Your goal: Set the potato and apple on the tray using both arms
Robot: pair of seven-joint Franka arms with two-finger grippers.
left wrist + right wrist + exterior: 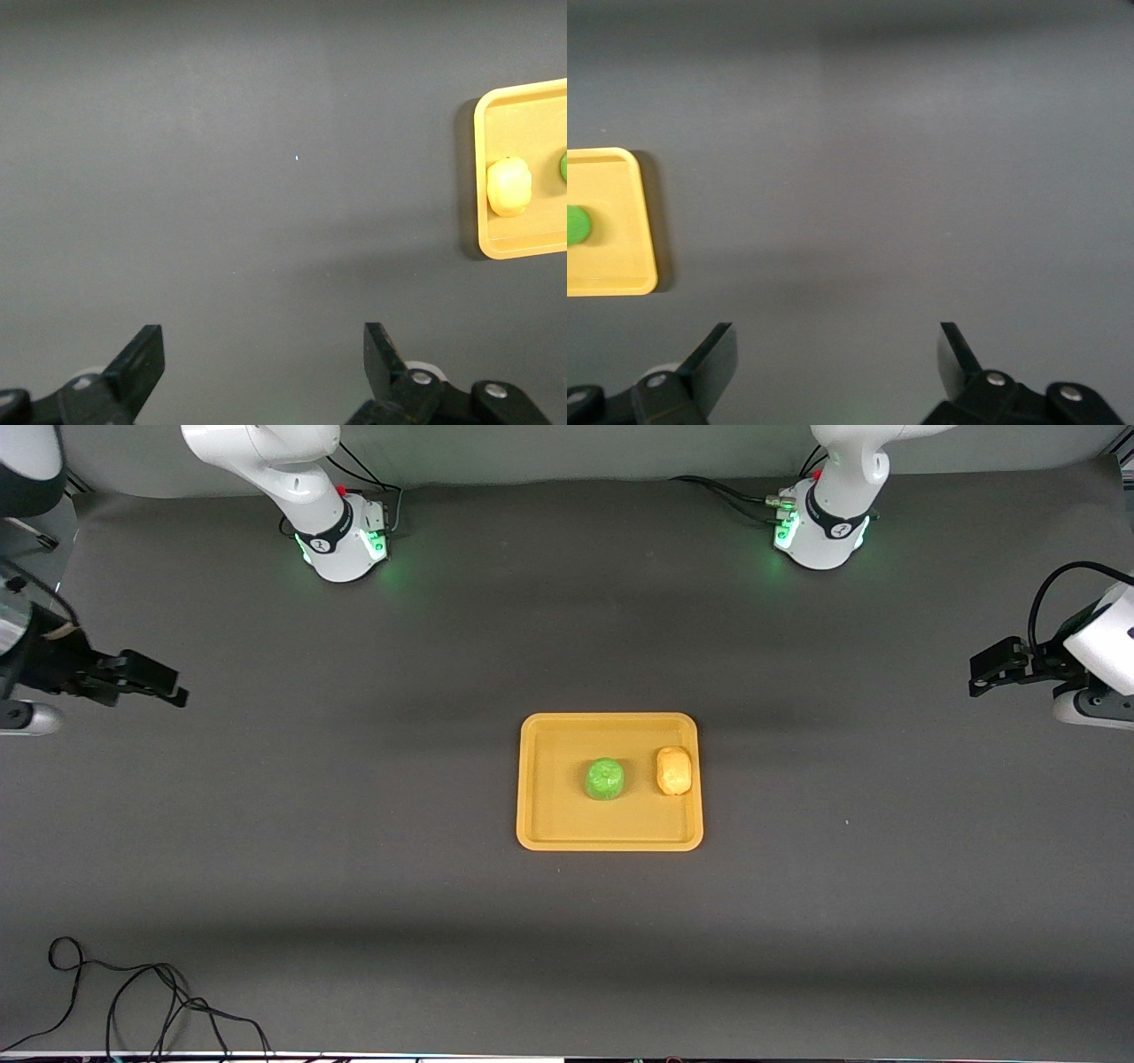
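The yellow-orange tray (549, 819) lies in the middle of the table. The green apple (604, 779) sits on it near its centre. The yellow-orange potato (673, 770) sits beside the apple, by the tray's rim toward the left arm's end. My left gripper (974, 676) is open and empty, held above the bare table at the left arm's end. My right gripper (177, 686) is open and empty above the table at the right arm's end. The left wrist view shows the tray (496, 243), the potato (508, 186) and an edge of the apple (563, 166). The right wrist view shows the tray (629, 266) and the apple (576, 224).
A loose black cable (142, 1001) lies on the table near the front camera, toward the right arm's end. The two green-lit arm bases (341, 545) (819, 536) stand farthest from the front camera. The dark mat around the tray is bare.
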